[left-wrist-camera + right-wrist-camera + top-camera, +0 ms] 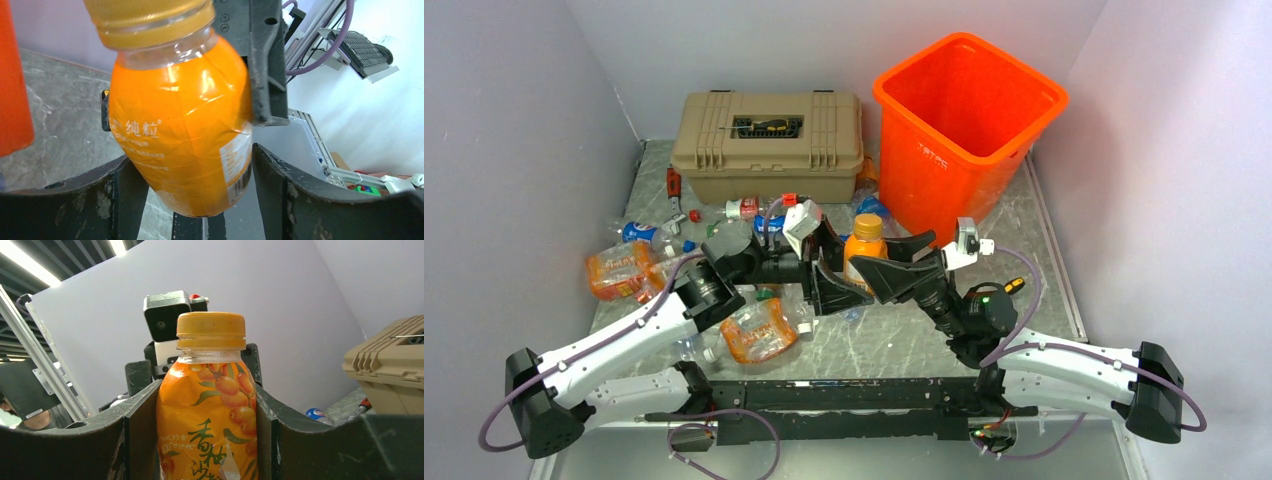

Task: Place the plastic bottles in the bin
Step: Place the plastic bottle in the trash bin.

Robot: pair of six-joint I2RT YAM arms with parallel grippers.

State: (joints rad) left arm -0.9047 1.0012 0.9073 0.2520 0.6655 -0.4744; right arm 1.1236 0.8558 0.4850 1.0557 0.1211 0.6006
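Marble tabletop (904,345) littered with crushed bottles (759,330), none visible in the orange bin (964,130)! Right gripper (207,405) pinches an upright orange juice bottle (864,248) mid-table; left gripper (192,170) flanks it, grip unclear. Nearly all left.

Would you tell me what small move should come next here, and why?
Probably close the left claw on the orange bottle. The right claw grips it upright, and the orange bin stands on the right arm's side, but that arm can let go once the left one has hold.
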